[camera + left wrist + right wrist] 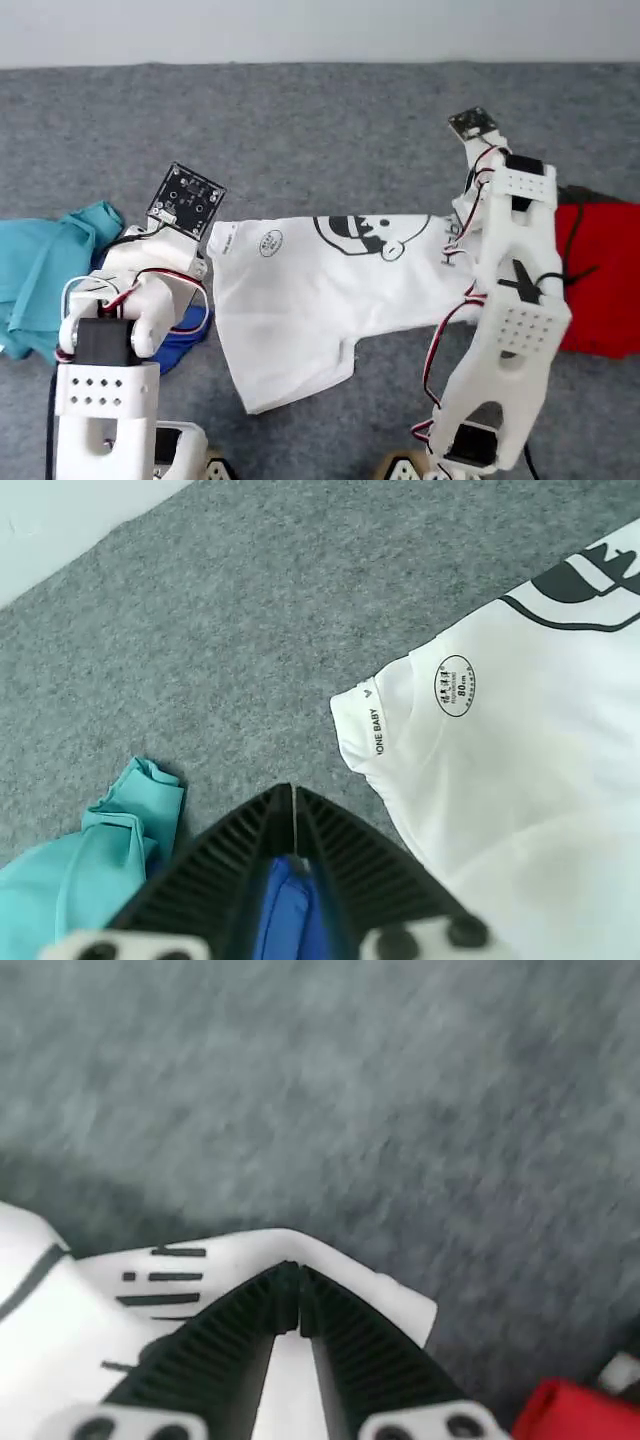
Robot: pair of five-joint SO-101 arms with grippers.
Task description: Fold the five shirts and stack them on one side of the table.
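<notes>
White shirt: the white shirt (300, 290) lies mid-worktop, folded in half lengthwise, printed face up, collar label towards the left arm. It's rumpled along the near edge and isn't a tidy rectangle yet.
Right gripper: the right gripper (290, 1272) is at the shirt's far right edge with its jaws pressed together. The cloth peaks up right at the tips, so I call that a pinch on the hem.
Left gripper: the left gripper (293, 795) is clamped tight as well, tips just beside the collar corner but apart from it, with nothing visibly caught in the tips.
Blue shirt: the blue shirt (185, 335) is bunched under the left arm, and it shows through the gap behind the jaws in the left wrist view.
Teal shirt: the teal shirt (45, 265) is crumpled in a heap at the left edge, plainly not folded.
Red shirt: the red shirt (600, 290) lies flat at the right edge, partly behind the right arm. I can't tell whether it is folded.
Worktop: the grey, carpet-like worktop (300, 130) carries five shirts by my count.
Progress: early days, I'd judge. White is the one in hand, with its fold only begun. Teal and blue look untouched, and no stack is taking shape on either side.
Left to do: finish white, fold the rest, then pile them all on one side.
</notes>
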